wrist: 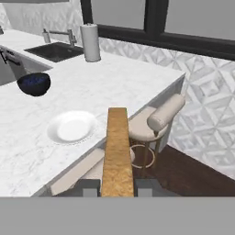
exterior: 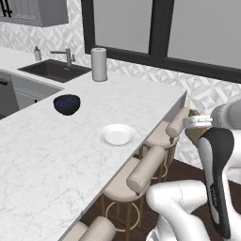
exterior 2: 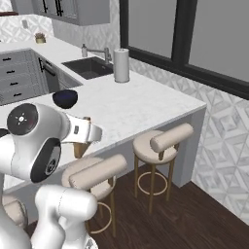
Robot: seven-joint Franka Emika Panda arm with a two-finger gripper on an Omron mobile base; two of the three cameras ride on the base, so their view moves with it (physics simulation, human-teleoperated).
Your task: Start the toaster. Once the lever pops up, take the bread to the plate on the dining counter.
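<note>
My fingers (wrist: 117, 187) pinch the tan, orange-crusted bread slice (wrist: 117, 147) edge-on, beside the white marble dining counter (wrist: 114, 85); its round white plate (wrist: 71, 126) and dark blue bowl (wrist: 34, 84) hold nothing.

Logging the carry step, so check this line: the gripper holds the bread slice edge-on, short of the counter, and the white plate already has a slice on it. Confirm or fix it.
One error: the plate is bare, as the hand view shows. The gripper does hold the bread edge-on, short of the dining counter.
</note>
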